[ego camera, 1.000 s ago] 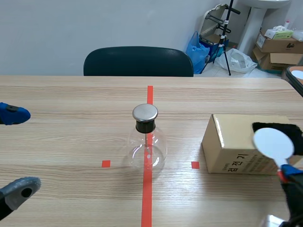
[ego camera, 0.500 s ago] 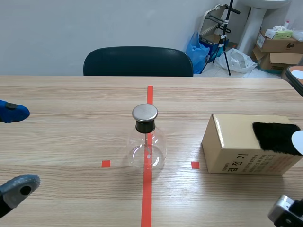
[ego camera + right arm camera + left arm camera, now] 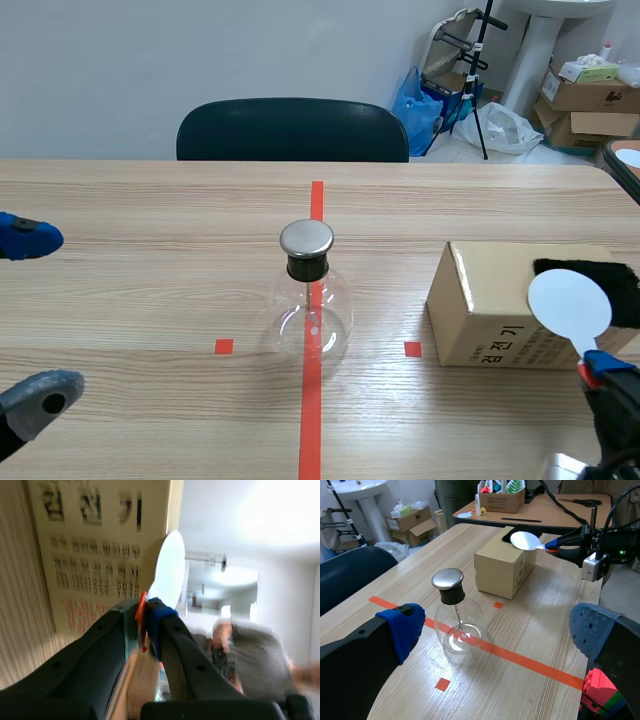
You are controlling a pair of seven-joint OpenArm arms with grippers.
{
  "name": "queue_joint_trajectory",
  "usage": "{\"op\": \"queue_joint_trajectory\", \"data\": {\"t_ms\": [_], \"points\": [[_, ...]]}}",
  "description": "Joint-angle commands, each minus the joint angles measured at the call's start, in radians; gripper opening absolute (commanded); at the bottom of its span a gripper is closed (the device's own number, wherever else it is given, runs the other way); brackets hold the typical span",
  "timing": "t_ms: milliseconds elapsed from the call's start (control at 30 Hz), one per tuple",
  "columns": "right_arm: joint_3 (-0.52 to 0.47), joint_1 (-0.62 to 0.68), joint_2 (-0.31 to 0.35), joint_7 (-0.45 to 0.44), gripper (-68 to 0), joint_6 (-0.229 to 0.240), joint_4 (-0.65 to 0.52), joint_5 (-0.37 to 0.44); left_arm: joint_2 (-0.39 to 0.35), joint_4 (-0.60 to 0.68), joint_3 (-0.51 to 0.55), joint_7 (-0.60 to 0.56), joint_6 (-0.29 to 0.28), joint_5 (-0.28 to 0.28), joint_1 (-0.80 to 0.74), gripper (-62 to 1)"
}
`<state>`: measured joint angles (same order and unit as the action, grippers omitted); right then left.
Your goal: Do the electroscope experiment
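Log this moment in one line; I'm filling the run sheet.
left fingers open | right fingers shut on white paddle near box | electroscope untouched on centre tape

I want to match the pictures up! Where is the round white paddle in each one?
Scene view: the white paddle shows against the cardboard box, held in the right gripper.
Left wrist view: paddle over the box, past the flask.
Right wrist view: paddle at a slant, clamped in the gripper.
Shared landmark: the cardboard box.

Black pad on cardboard box: partly hidden behind white disc, cut off at scene edge. Box print: blurred in right wrist view. Person beyond: blurred. Flask interior: too small to tell.
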<state>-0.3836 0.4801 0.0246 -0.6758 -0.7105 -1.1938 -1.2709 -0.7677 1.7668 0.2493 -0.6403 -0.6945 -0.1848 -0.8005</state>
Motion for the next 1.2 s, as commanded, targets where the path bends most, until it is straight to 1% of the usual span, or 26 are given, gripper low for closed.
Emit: {"op": "queue_joint_trajectory", "data": {"t_ms": [0, 33, 67, 133, 167, 200, 300, 333, 400, 433, 467, 500, 600, 633, 667, 733, 767, 800, 833, 900, 933, 967, 1067, 1100, 1133, 1167], "points": [[-0.023, 0.008, 0.016, 0.126, -66.2, 0.001, -0.003, 0.017, -0.001, 0.006, 0.0, -0.017, -0.002, -0.017, -0.003, 0.6], [-0.024, 0.008, 0.018, 0.131, -66.2, 0.002, -0.003, 0.016, -0.001, 0.006, 0.0, -0.017, -0.002, -0.017, -0.003, 0.6], [-0.024, 0.007, 0.02, 0.08, -66.2, 0.002, -0.003, 0.009, -0.001, 0.006, 0.0, -0.017, -0.002, -0.017, -0.003, 0.6], [-0.021, -0.002, 0.019, -0.078, -66.2, 0.002, -0.003, 0.006, 0.0, 0.006, 0.0, -0.018, -0.002, -0.017, -0.003, 0.6], [-0.019, -0.003, 0.018, -0.119, -66.2, 0.001, -0.003, 0.006, 0.0, 0.006, 0.0, -0.018, -0.002, -0.017, -0.003, 0.6], [-0.019, -0.003, 0.014, -0.102, -66.2, 0.0, -0.003, 0.009, 0.0, 0.006, 0.0, -0.018, -0.002, -0.018, -0.003, 0.6], [-0.023, 0.006, 0.011, 0.142, -66.2, 0.009, -0.003, 0.017, -0.001, 0.006, 0.0, -0.018, -0.002, -0.017, -0.003, 0.6], [-0.023, 0.006, 0.014, 0.151, -66.2, 0.029, -0.003, 0.013, -0.001, 0.006, 0.0, -0.018, -0.002, -0.017, -0.003, 0.6], [-0.023, 0.003, 0.018, 0.028, -66.2, 0.05, -0.003, -0.008, 0.0, 0.006, 0.0, -0.018, -0.002, -0.017, -0.003, 0.6], [-0.021, -0.001, 0.019, -0.048, -66.2, 0.05, -0.003, -0.007, 0.0, 0.006, 0.0, -0.018, -0.002, -0.017, -0.003, 0.6], [-0.021, -0.003, 0.019, -0.09, -66.2, 0.049, -0.003, -0.003, 0.0, 0.006, 0.0, -0.018, -0.002, -0.017, -0.003, 0.6], [-0.021, -0.003, 0.019, -0.078, -66.2, 0.045, -0.003, 0.003, 0.0, 0.006, 0.0, -0.018, -0.002, -0.017, -0.003, 0.6], [-0.028, 0.006, 0.016, 0.143, -66.2, 0.046, -0.003, 0.013, -0.001, 0.006, 0.0, -0.017, -0.002, -0.017, -0.003, 0.6], [-0.033, 0.008, 0.017, 0.153, -66.2, 0.046, -0.003, 0.005, -0.001, 0.006, 0.0, -0.017, -0.002, -0.017, -0.003, 0.6], [-0.037, 0.008, 0.02, 0.098, -66.2, 0.046, -0.003, -0.011, -0.001, 0.006, 0.0, -0.017, -0.002, -0.017, -0.003, 0.6], [-0.036, -0.001, 0.022, -0.082, -66.2, 0.046, -0.003, -0.014, 0.0, 0.006, 0.0, -0.017, -0.002, -0.017, -0.003, 0.6], [-0.036, -0.004, 0.021, -0.132, -66.2, 0.046, -0.003, -0.01, 0.0, 0.006, 0.0, -0.017, -0.002, -0.017, -0.003, 0.6], [-0.036, -0.004, 0.019, -0.13, -66.2, 0.043, -0.003, -0.001, 0.0, 0.006, 0.0, -0.017, -0.002, -0.017, -0.003, 0.6], [-0.036, 0.0, 0.018, -0.073, -66.2, 0.026, -0.003, 0.01, 0.0, 0.006, 0.0, -0.017, -0.002, -0.017, -0.003, 0.6], [-0.037, 0.005, 0.016, 0.103, -66.2, 0.015, -0.003, 0.014, -0.001, 0.006, 0.0, -0.017, -0.002, -0.017, -0.003, 0.6], [-0.037, 0.005, 0.017, 0.135, -66.2, 0.016, -0.003, 0.012, -0.001, 0.006, 0.0, -0.017, -0.002, -0.017, -0.003, 0.6], [-0.036, 0.005, 0.019, 0.103, -66.2, 0.016, -0.003, 0.002, -0.001, 0.006, 0.0, -0.017, -0.002, -0.017, -0.003, 0.6], [-0.036, -0.01, 0.019, -0.13, -66.2, 0.019, -0.004, -0.003, 0.0, 0.006, 0.0, -0.017, -0.002, -0.017, -0.003, 0.6], [-0.036, -0.012, 0.018, -0.134, -66.2, 0.015, -0.004, 0.005, 0.0, 0.006, 0.0, -0.017, -0.002, -0.017, -0.003, 0.6], [-0.036, -0.012, 0.016, -0.083, -66.2, -0.004, -0.004, 0.021, 0.0, 0.006, 0.0, -0.018, -0.002, -0.018, -0.003, 0.6], [-0.036, -0.01, 0.014, 0.003, -66.2, -0.016, -0.004, 0.027, 0.0, 0.006, 0.0, -0.017, -0.002, -0.017, -0.003, 0.6]]}}
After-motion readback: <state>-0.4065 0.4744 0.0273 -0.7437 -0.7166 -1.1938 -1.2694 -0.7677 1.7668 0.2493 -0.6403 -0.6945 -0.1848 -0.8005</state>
